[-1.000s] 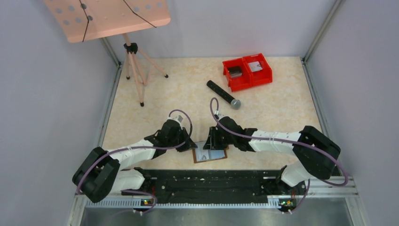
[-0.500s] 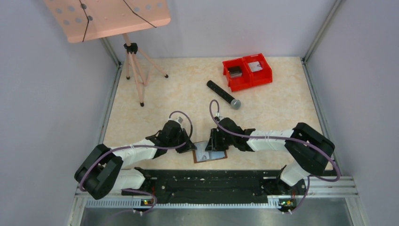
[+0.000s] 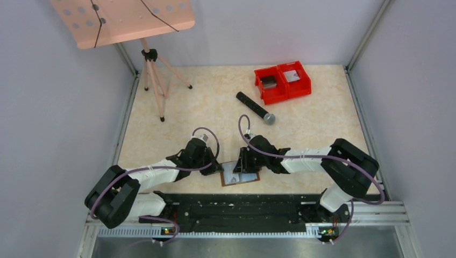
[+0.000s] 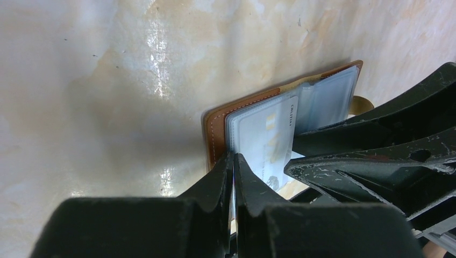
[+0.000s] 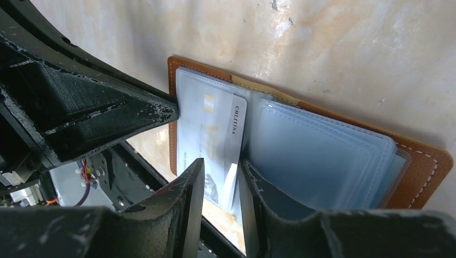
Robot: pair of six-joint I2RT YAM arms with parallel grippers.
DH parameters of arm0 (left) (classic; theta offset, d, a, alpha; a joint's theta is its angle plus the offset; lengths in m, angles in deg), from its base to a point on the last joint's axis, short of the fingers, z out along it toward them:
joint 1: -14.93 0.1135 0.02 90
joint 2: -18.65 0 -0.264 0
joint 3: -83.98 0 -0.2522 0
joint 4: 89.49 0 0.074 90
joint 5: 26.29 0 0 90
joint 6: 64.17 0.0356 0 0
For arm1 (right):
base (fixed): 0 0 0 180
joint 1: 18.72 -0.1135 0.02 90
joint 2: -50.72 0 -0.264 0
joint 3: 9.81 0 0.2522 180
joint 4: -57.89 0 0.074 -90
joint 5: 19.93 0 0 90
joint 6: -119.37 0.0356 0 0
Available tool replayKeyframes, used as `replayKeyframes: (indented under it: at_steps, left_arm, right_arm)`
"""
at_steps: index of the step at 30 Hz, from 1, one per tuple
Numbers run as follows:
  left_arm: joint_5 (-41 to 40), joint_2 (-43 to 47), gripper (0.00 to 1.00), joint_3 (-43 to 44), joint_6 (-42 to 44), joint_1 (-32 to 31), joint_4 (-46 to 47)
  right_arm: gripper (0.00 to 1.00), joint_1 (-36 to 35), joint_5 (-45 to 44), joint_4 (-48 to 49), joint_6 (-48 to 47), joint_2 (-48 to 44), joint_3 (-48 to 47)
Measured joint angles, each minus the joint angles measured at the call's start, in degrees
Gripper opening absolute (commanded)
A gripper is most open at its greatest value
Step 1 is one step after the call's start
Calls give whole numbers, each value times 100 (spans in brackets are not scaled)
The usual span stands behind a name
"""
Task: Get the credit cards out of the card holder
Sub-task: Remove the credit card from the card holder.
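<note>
The brown card holder lies open on the table near the front edge, grey-blue clear pockets up. A white credit card sticks partly out of its left pocket; it also shows in the left wrist view. My left gripper is shut on the holder's left edge, a thin strip of sleeve pinched between its jaws. My right gripper stands over the holder's middle, its jaws narrowly apart astride the card's free edge. The right pockets look flat.
Red twin bins stand at the back right, a black microphone lies in front of them. A music stand tripod is at the back left. The black arm rail runs just in front of the holder.
The right arm's elbow has swung a little to the left. Both grippers and the card holder stay in nearly the same place.
</note>
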Motion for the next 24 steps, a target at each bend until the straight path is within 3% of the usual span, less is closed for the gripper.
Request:
replayKeyframes:
  at_steps: [5, 9, 24]
  left_arm:
    - [2, 0, 9, -2, 0, 0, 9]
    - [37, 0, 9, -24, 0, 0, 35]
    - [39, 2, 9, -24, 2, 0, -2]
  right_arm:
    - [23, 76, 151, 352, 101, 0, 184]
    - [0, 179, 271, 612, 175, 0, 385]
    - [0, 420, 417, 767, 164, -382, 739]
